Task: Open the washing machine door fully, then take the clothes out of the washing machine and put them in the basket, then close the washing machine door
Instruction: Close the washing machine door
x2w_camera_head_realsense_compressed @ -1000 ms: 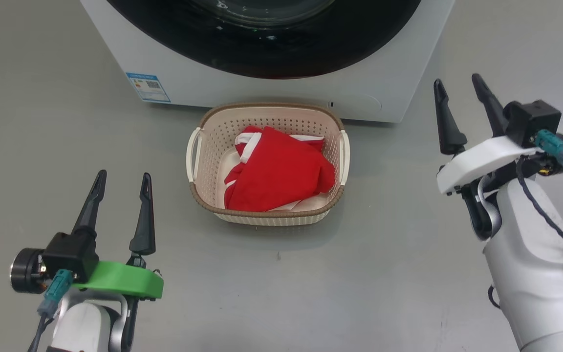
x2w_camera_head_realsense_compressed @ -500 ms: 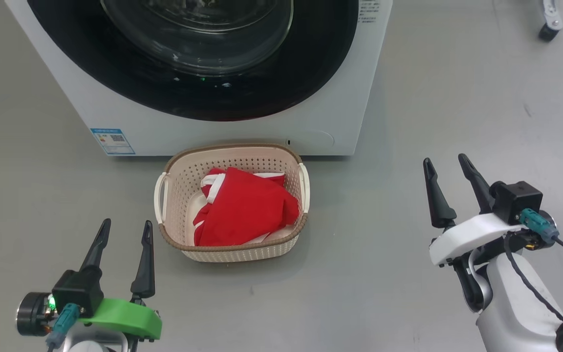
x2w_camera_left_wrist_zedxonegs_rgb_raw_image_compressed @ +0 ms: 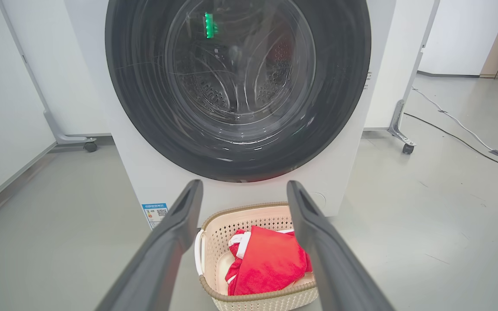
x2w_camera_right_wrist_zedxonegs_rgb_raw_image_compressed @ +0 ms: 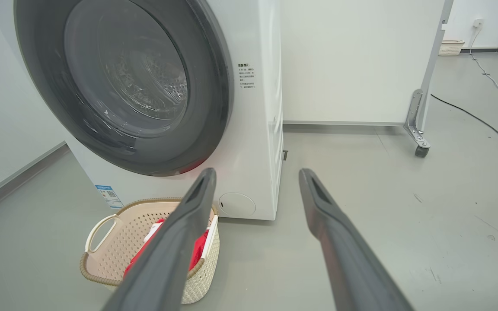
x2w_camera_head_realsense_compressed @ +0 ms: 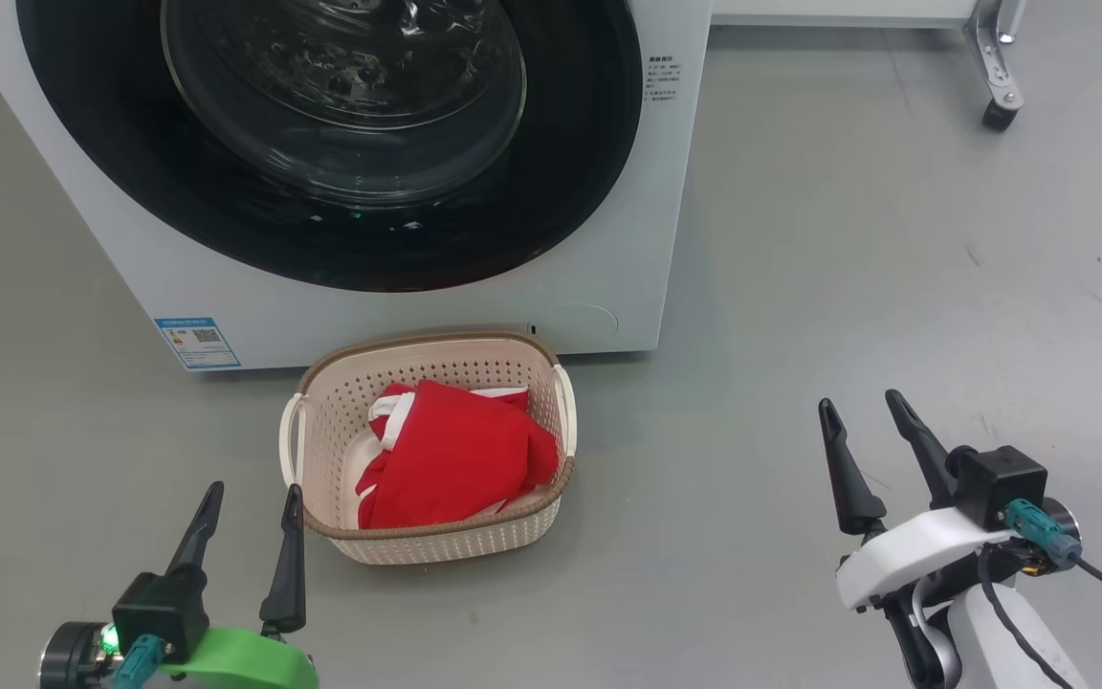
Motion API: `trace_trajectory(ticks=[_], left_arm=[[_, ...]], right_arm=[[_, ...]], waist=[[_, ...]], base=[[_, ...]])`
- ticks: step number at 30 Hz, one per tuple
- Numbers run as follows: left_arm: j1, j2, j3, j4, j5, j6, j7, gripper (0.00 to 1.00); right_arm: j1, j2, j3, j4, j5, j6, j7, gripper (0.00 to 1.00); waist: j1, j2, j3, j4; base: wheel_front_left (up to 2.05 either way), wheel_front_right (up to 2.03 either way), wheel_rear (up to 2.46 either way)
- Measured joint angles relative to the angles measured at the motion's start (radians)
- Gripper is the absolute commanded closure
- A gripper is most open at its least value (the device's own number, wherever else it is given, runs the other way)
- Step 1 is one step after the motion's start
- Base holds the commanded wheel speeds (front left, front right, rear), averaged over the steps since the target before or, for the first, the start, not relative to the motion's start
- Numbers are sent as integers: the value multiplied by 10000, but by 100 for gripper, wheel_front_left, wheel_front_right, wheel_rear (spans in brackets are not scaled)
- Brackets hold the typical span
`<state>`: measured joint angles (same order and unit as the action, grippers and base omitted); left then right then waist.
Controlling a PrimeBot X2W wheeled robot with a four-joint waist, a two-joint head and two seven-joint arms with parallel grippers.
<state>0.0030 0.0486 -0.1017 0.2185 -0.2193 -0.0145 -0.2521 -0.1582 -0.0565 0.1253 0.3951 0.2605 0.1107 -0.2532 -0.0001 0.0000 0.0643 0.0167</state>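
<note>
The white washing machine (x2w_camera_head_realsense_compressed: pixel 398 316) stands ahead with its round black-ringed glass door (x2w_camera_head_realsense_compressed: pixel 341 105) flat against the front. Through the door (x2w_camera_left_wrist_zedxonegs_rgb_raw_image_compressed: pixel 238 77) the steel drum shows in the left wrist view. On the floor before it sits the cream basket (x2w_camera_head_realsense_compressed: pixel 436 545) holding red clothes (x2w_camera_head_realsense_compressed: pixel 451 464) with white trim. My left gripper (x2w_camera_head_realsense_compressed: pixel 252 493) is open and empty, just left of the basket's near corner. Well right of the basket, over bare floor, my right gripper (x2w_camera_head_realsense_compressed: pixel 864 402) is open and empty too. The right wrist view shows the basket (x2w_camera_right_wrist_zedxonegs_rgb_raw_image_compressed: pixel 102 259) at lower left and the door (x2w_camera_right_wrist_zedxonegs_rgb_raw_image_compressed: pixel 123 82).
Grey floor spreads all around. A white panel on a wheeled metal foot (x2w_camera_head_realsense_compressed: pixel 996 72) stands right of the washer, also seen as a castor (x2w_camera_right_wrist_zedxonegs_rgb_raw_image_compressed: pixel 421 149). A cable (x2w_camera_left_wrist_zedxonegs_rgb_raw_image_compressed: pixel 469 138) runs over the floor at far right. Another wheeled panel foot (x2w_camera_left_wrist_zedxonegs_rgb_raw_image_compressed: pixel 89 144) sits left of the washer.
The camera has tilted up and drawn back, so more of the washer door and floor shows. Both grippers stay open and sit lower in the picture. The basket and clothes lie as before.
</note>
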Motion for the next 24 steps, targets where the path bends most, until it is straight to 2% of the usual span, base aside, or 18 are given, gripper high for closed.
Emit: trace_trajectory(ticks=[24], left_arm=[[595,0,2,-75,-6,4,0,0]], right_arm=[[1462,98,157,-926,0,-318,0,0]], waist=[[0,0,-626,-179]], base=[[0,0,0]])
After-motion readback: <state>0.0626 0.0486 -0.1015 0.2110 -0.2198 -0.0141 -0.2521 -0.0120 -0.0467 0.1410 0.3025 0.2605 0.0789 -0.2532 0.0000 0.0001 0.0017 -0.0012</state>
